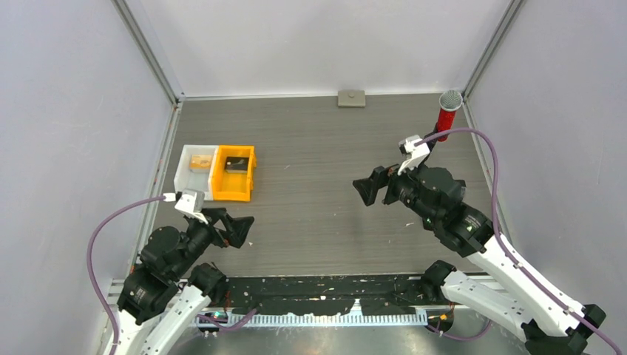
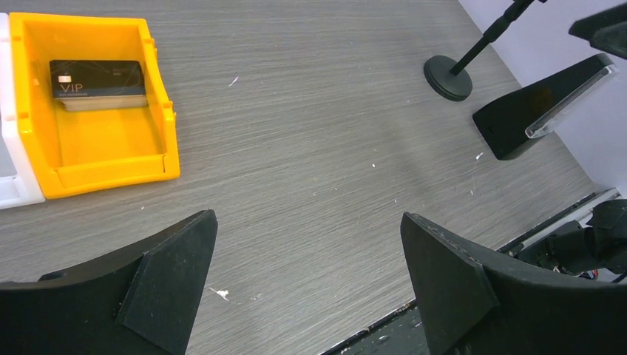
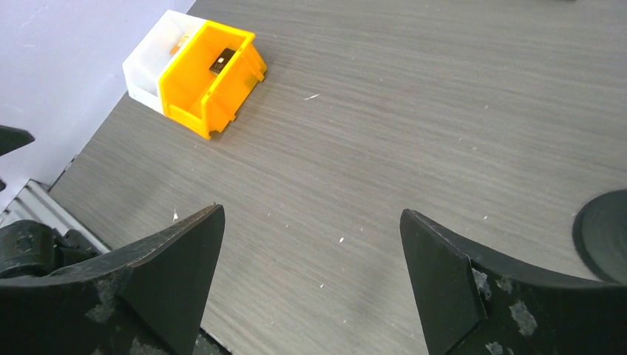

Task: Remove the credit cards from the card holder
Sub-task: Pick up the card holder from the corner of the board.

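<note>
Left pincer (image 2: 307,222) spread, grey table (image 1: 310,148), pale walls (image 1: 310,44)

The right end effector (image 3: 310,213) spreads its fingers wide above the grey surface (image 3: 414,133). An orange bin (image 3: 198,111) (dark card (image 3: 222,59) inside) touches a white bin (image 3: 144,70).

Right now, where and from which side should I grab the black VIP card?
From above, through the open top of the orange bin; its walls block the sides. The black VIP card lies flat on a grey layer by the far wall, so its near long edge, bare floor in front, looks best.
</note>
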`<state>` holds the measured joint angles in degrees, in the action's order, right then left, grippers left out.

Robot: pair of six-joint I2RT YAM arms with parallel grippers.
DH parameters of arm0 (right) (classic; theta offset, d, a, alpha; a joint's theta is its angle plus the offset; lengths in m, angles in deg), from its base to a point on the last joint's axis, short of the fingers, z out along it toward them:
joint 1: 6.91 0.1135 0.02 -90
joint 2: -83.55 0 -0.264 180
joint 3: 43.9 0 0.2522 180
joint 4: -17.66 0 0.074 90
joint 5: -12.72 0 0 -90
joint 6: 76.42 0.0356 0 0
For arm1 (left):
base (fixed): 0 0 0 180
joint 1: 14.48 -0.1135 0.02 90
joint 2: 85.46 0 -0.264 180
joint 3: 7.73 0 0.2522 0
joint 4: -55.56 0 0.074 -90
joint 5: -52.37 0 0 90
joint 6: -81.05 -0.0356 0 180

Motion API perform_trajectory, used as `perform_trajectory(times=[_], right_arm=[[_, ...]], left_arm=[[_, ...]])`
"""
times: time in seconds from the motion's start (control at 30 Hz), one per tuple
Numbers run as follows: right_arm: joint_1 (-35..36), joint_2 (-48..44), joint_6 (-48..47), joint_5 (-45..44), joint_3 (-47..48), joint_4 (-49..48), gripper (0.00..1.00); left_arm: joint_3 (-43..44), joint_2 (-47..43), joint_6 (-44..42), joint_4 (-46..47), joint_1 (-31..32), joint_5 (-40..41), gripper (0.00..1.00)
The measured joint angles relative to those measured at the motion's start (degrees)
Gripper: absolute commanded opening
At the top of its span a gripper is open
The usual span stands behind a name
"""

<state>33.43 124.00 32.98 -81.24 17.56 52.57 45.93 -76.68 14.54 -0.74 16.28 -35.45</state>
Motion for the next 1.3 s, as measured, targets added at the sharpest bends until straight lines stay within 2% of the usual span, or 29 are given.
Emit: perform_trajectory(times=[0.2, 0.27, 0.4, 0.57, 0.73, 0.87, 1.0, 1.3], right_arm=[[0.0, 9.4, -8.0, -6.0, 2.8, -6.6, 1.0], [0.0, 14.3, -12.3, -9.2, 4.6, -9.1, 0.97], [0.0, 28.7, -23.8, -16.2, 9.9, -15.2, 0.93], [-0.1, 47.2, -40.6, -23.2, 16.5, -24.7, 0.83], [-0.8, 64.3, -57.2, -27.7, 22.2, -32.7, 0.8], [-2.1, 75.2, -67.0, -28.5, 26.8, -38.2, 0.79], [-5.0, 85.8, -75.5, -28.5, 35.5, -42.5, 0.77], [-12.2, 100.0, -85.7, -25.7, 53.2, -45.2, 0.77]], left_arm=[[-0.3, -1.0, 0.0, 0.3, 0.0, -0.8, 0.99], [-0.4, -1.4, 0.0, 0.3, 0.0, -1.4, 0.99], [-0.6, -2.9, 0.0, 0.5, 0.0, -2.5, 0.99], [-0.9, -4.4, 0.0, 0.8, 0.0, -3.3, 0.99], [-1.0, -5.0, 0.0, 1.2, 0.0, -3.4, 0.99], [-1.2, -5.2, -0.1, 1.8, 0.0, -3.3, 0.99], [-1.4, -5.4, -0.2, 2.0, 0.0, -3.3, 0.99], [-1.5, -5.3, -0.2, 1.7, 0.1, -1.8, 0.99]])
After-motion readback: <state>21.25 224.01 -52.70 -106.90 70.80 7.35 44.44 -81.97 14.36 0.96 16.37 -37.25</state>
